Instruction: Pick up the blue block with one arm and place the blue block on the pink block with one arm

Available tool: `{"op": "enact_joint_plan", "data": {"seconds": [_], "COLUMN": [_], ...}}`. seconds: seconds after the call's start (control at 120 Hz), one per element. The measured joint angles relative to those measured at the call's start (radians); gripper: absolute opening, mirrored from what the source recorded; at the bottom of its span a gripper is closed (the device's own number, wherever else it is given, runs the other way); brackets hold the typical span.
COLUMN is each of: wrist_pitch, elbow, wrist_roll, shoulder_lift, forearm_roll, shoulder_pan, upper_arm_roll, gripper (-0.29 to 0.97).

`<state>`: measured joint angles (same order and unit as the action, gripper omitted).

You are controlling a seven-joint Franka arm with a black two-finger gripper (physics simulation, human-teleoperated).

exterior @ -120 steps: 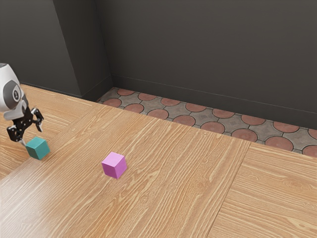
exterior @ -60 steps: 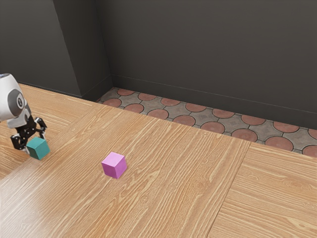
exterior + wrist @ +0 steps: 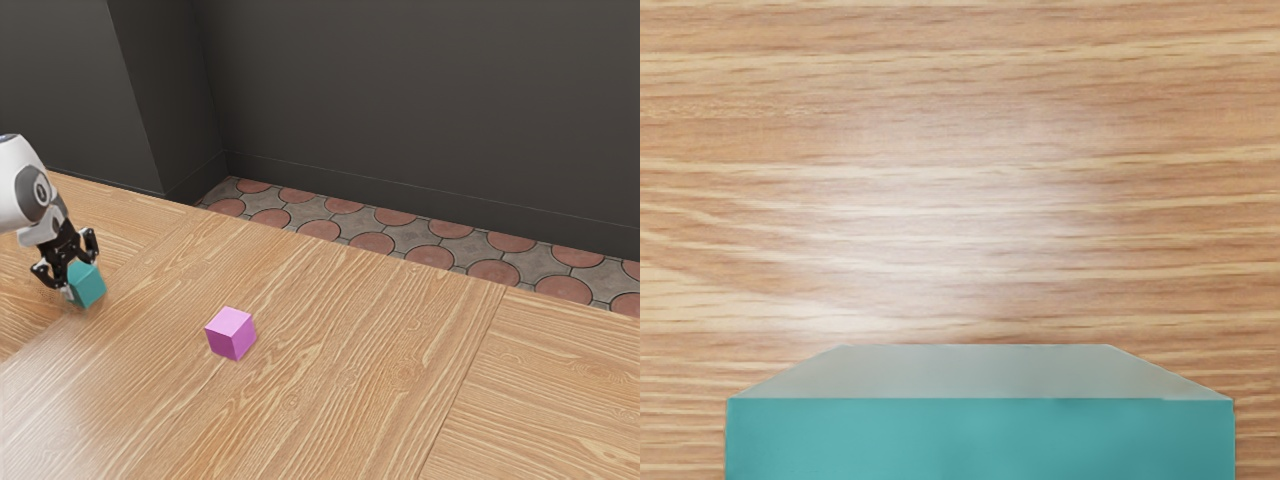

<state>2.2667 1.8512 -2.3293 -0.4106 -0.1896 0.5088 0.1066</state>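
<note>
In the exterior view the light is soft and even and seems to fall from above: the table [image 3: 350, 330] glows warm and bright, the walls [image 3: 400, 90] behind it stay dim and nearly flat, and the pink block [image 3: 230, 333] has a top face lighter than its sides. A pale sheen lies across the wood at the exterior view's lower left. From my wrist I see a broad whitish glare spread over the middle of the planks, and the blue block [image 3: 980, 440] has its top face washed pale while its near face keeps full colour
</note>
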Motion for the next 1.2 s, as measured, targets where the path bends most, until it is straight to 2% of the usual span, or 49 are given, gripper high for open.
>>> {"op": "enact_joint_plan", "data": {"seconds": [0.108,0.183,0.533,0.958,1.2], "wrist_pitch": [-0.03,-0.054,-0.134,-0.156,-0.158], "elbow": [0.068,0.082,0.083,0.102,0.126], "wrist_roll": [0.012,0.027,0.173,0.453,0.598], "shoulder_lift": [0.124,0.167,0.219,0.204,0.193], "forearm_roll": [-0.004,-0.004,0.007,0.015,0.017], "shoulder_pan": [-0.011,-0.05,-0.273,-0.314,-0.324], "upper_arm_roll": [-0.027,-0.041,-0.067,-0.184,-0.208], "gripper": [0.31,0.32,0.35,0.36,0.36]}}
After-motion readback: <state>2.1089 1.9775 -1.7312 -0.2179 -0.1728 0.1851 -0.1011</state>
